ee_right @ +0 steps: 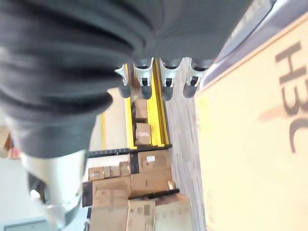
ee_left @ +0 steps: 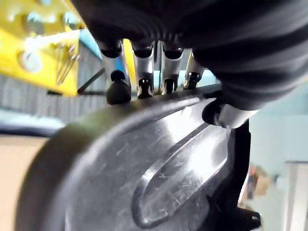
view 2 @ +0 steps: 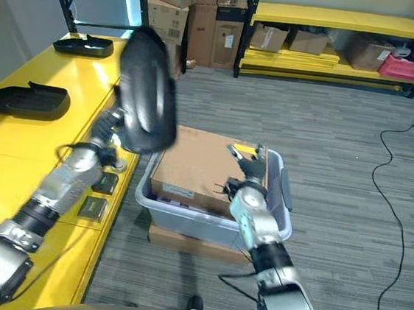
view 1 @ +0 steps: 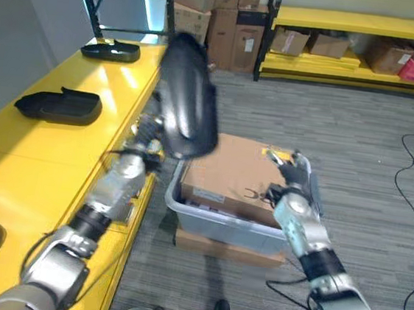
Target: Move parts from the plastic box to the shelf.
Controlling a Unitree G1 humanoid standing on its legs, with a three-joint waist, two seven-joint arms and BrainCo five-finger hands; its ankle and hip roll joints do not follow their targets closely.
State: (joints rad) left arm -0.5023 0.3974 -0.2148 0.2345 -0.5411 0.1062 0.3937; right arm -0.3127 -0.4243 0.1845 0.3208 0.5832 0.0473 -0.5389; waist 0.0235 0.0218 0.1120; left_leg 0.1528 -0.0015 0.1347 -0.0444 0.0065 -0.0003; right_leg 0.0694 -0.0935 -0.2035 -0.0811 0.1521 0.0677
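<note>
The black part (view 1: 187,97) that the left hand (ee_left: 144,72) is gripping is looking like smooth moulded plastic, glossy and finely scratched where light is catching it. The yellow shelf (view 1: 59,154) is gleaming like painted metal, while two more black parts (view 1: 58,104) lying on it are looking duller. The grey box (view 1: 218,226) is showing as matt plastic, and the cardboard (view 1: 231,176) inside it is looking like plain matt brown board.

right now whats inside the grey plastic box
A brown cardboard box sits inside the grey plastic box, covering nearly the whole opening. Anything beneath it is hidden.
</note>
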